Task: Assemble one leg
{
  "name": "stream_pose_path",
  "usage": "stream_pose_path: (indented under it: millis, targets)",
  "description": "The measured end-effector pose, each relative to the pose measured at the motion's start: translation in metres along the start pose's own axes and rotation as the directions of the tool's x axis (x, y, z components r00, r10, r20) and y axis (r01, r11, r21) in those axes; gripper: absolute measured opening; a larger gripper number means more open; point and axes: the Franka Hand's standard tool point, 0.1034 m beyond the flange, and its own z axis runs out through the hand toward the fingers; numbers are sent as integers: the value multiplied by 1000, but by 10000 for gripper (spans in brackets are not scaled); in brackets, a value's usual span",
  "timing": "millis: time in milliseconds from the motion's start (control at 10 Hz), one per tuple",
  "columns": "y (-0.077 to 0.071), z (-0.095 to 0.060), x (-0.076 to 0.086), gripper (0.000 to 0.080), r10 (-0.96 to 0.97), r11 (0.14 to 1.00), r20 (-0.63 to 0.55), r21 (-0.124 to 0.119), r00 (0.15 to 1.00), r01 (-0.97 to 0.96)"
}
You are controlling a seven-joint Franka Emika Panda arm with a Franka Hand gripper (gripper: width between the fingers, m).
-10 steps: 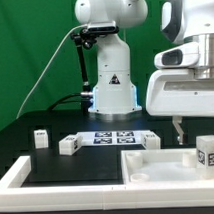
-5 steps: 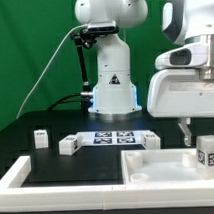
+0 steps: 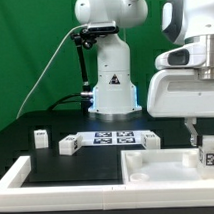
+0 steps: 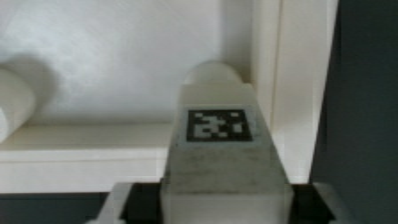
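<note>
leg [image 3: 210, 151] gripped, arm still — over panel [image 3: 157, 165]

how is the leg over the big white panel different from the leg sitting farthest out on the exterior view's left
The leg over the panel stands upright at the claw, above the white panel; the far-left leg rests alone on the black table, away from the arm. The first looks larger, being nearer the camera, with its tag clearly readable; the far-left one looks small, its tag barely visible. Both are stubby white tagged posts.

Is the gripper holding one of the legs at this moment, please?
Yes, in the wrist view the leg with its square tag sits clamped between the fingers of the gripper.
</note>
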Motion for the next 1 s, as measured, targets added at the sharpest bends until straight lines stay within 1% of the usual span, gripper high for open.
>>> stream_pose_path:
  millis: [100,200,300,400,500,600,700,900,1000]
  targets:
    - [1,0,0,290,176,984,1,4,984,-176]
    - [2,0,0,290,322,947,4,7,947,-322]
    - [3,1,0,290,472,882,6,2,882,-472]
    - [3,1,-1,290,581,814,13,-7,814,-581]
    - [3,1,-1,290,680,733,22,-22,733,-680]
    - [2,1,-1,290,779,627,26,-33,627,-778]
    - [3,1,-1,290,835,551,25,-41,550,-834]
    - [2,1,-2,291,900,435,31,-44,434,-899]
    - [2,1,-2,291,911,412,30,-45,411,-910]
